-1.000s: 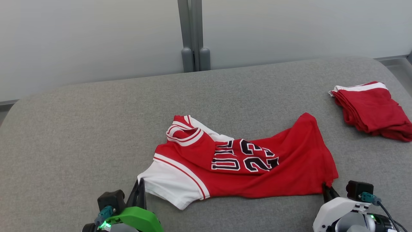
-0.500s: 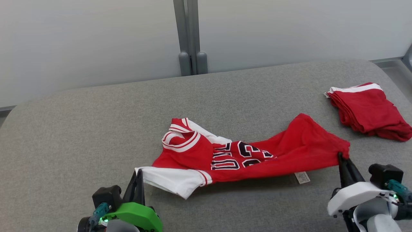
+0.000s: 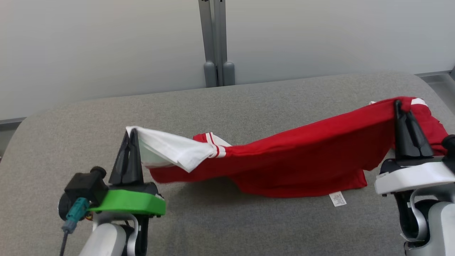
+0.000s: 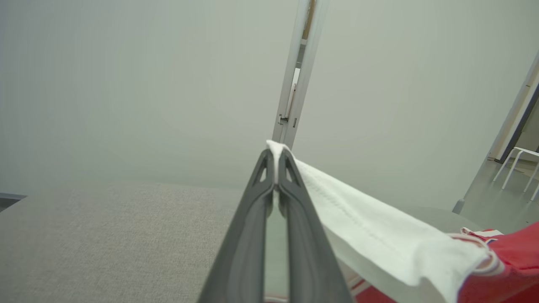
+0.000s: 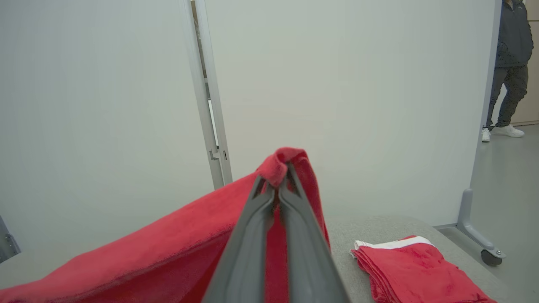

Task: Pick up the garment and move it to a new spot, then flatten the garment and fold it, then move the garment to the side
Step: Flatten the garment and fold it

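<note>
The garment (image 3: 291, 160) is a red jersey with white sleeves, stretched in the air between my two grippers above the grey table (image 3: 249, 99). My left gripper (image 3: 130, 131) is shut on the white sleeve (image 4: 379, 235) at the left; its tip (image 4: 276, 153) pinches the sleeve's edge. My right gripper (image 3: 399, 104) is shut on the red hem corner (image 5: 282, 162) at the right, held higher. The jersey's middle sags down to the table, and a white label (image 3: 337, 199) hangs from its lower edge.
A folded red and white pile (image 5: 412, 265) lies at the table's right end, behind the lifted hem in the head view. A white partition wall with a grey post (image 3: 215, 39) stands behind the table. A person (image 5: 509, 63) stands far off at the right.
Both grippers have risen and spread apart, lifting the jersey off the table and pulling it taut. The right corner went up and to the right; the printed front now faces away.
</note>
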{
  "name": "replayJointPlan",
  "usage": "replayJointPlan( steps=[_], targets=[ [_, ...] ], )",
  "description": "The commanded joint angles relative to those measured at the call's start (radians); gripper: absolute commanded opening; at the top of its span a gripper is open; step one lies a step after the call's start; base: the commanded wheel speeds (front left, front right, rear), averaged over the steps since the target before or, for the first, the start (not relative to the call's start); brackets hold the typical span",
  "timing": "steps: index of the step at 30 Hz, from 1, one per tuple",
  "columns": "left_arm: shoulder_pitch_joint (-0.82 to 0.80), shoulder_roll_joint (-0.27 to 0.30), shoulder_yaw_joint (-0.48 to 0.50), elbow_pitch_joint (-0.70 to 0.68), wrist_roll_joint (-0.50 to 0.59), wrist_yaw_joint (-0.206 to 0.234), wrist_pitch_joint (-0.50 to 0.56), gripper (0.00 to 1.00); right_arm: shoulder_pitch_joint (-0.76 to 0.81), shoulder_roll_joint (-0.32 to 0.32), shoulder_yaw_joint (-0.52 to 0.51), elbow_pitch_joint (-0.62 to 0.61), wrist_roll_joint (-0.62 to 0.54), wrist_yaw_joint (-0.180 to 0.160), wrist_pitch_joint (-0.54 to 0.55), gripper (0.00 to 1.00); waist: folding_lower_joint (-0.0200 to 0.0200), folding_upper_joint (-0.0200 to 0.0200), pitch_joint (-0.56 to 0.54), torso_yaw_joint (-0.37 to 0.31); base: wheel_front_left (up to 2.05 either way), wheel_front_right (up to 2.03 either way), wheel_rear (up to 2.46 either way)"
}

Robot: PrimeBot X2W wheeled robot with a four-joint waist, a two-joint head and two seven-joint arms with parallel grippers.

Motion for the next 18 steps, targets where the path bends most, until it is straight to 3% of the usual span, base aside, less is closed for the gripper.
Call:
replayJointPlan(
  steps=[1, 12, 18],
  targets=[
    [-0.028, 0.021, 0.008, -0.038, 0.015, 0.000, -0.007, 0.00, -0.019, -0.002, -0.010, -0.034, -0.008, -0.001, -0.005, 0.00, 0.0000, 0.0000, -0.012, 0.006, 0.00, 0.00, 0.00],
    [-0.237, 0.157, 0.042, -0.467, 0.122, -0.004, 0.105, 0.00, -0.117, -0.002, -0.093, -0.392, -0.098, -0.001, 0.046, 0.00, 0.0000, 0.0000, -0.067, -0.006, 0.00, 0.00, 0.00],
    [-0.335, 0.204, 0.044, -0.642, 0.172, -0.003, 0.196, 0.00, -0.150, -0.021, -0.121, -0.527, -0.109, -0.001, 0.091, 0.00, 0.0000, 0.0000, -0.073, -0.017, 0.00, 0.00, 0.00]
  ],
)
